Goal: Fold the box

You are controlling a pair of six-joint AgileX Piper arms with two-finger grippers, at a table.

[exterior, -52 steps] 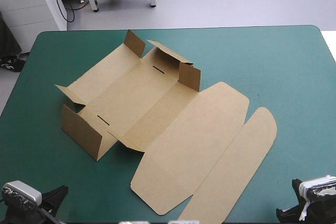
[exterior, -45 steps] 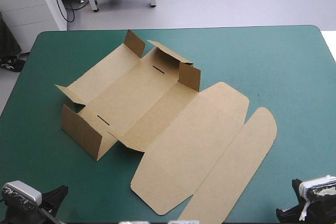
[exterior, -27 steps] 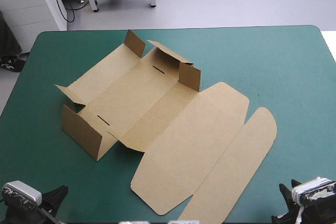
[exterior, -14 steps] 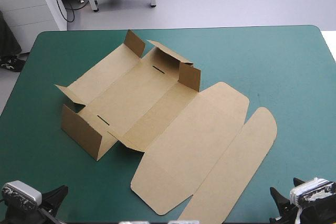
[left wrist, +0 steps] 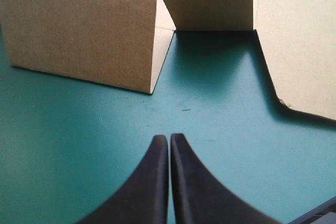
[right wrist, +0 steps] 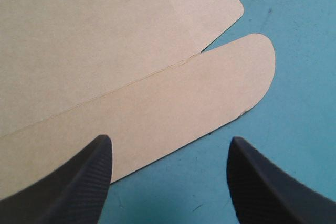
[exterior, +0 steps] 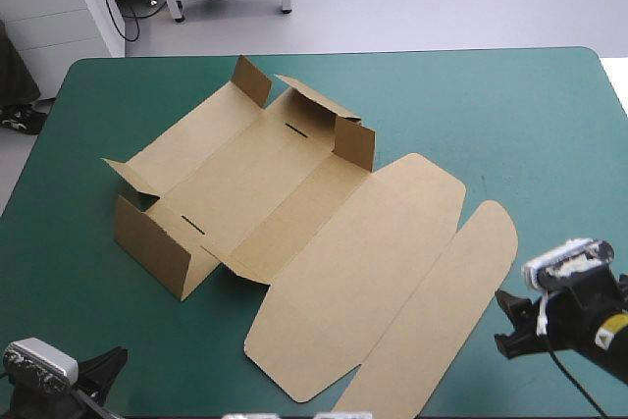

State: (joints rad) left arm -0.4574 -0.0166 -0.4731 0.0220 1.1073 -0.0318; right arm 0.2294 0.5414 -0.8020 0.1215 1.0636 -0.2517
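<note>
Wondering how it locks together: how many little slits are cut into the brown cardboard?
2. One slit lies in the box by its far raised flaps, the other slit by the raised wall at its left end. Raised flaps could hide more.

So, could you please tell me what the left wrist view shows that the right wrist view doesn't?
Only the left: the shut left gripper facing a raised wall of the box. Only the right: the open right gripper facing the flat rounded flap. Both: brown board on the teal-green cover.
</note>
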